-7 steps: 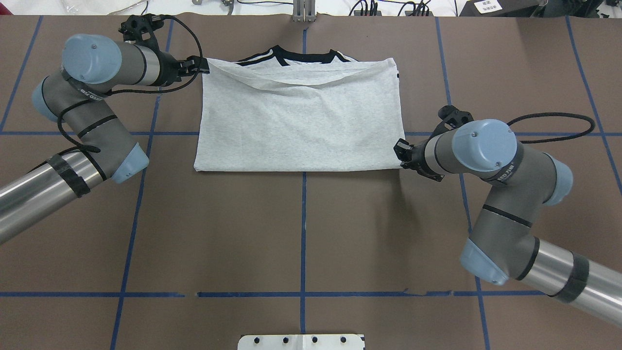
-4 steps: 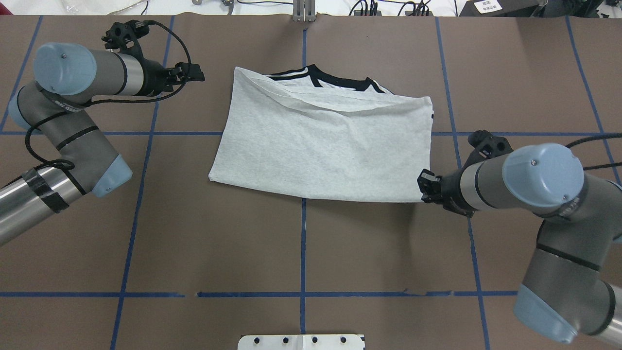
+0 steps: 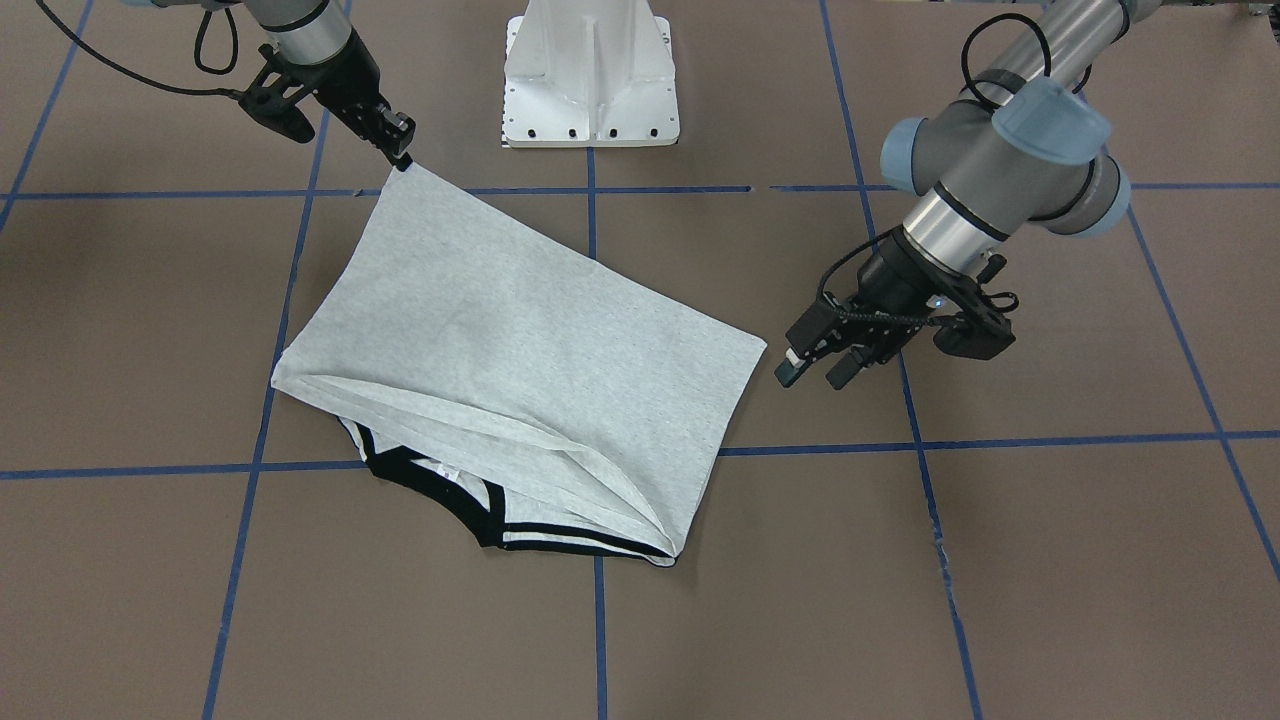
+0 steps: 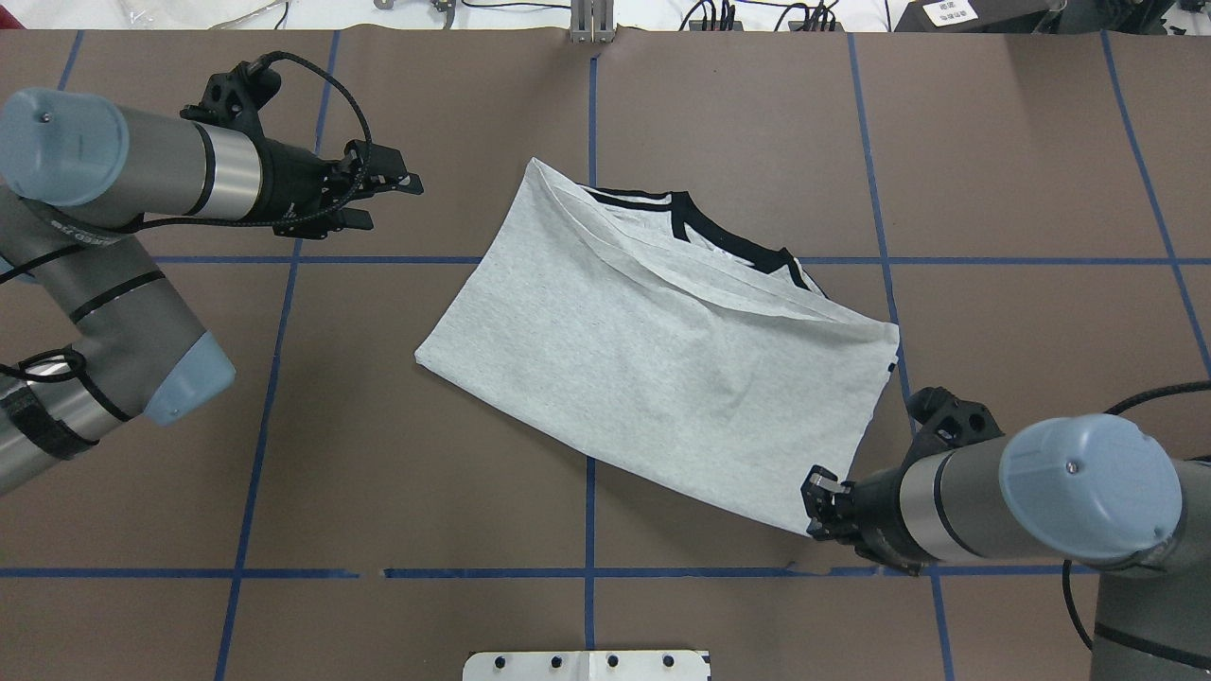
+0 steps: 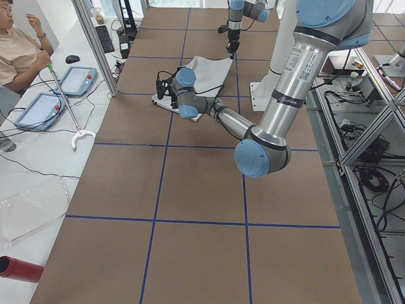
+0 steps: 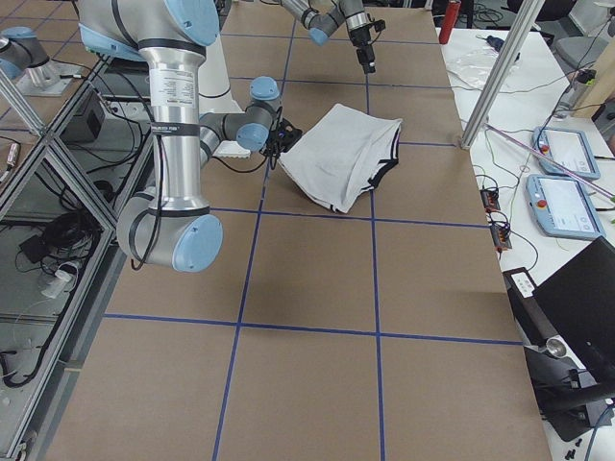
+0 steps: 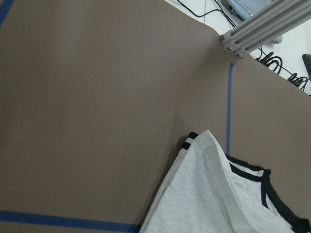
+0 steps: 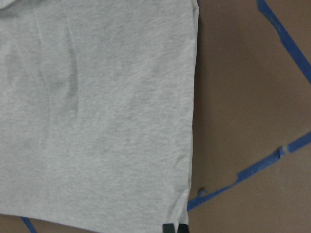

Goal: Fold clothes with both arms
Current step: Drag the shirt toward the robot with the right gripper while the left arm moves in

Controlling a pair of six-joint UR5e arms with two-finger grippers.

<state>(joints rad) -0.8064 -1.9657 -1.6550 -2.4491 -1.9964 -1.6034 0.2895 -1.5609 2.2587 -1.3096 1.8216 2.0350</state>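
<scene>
The grey T-shirt [image 4: 653, 378] lies folded in half and skewed on the brown table, its black-and-white collar [image 4: 700, 232] peeking out at the far edge. The cartoon print is hidden. My right gripper [image 4: 812, 506] is shut on the shirt's near right corner; the front view shows it pinching that corner [image 3: 402, 158]. My left gripper [image 4: 395, 200] is open and empty, raised off the table to the left of the shirt; in the front view [image 3: 810, 378] it is beside the shirt's left corner, apart from it. The left wrist view shows a striped sleeve edge [image 7: 187, 143].
The white pedestal base [image 3: 590, 80] stands at the robot's edge of the table. Blue tape lines [image 4: 590, 511] cross the brown cover. A metal post [image 4: 591, 24] is at the far edge. An operator [image 5: 19, 50] sits beyond the far edge of the table.
My left gripper let go of the shirt's far left corner and drew back. My right gripper dragged its corner toward the robot and rightward, turning the shirt askew.
</scene>
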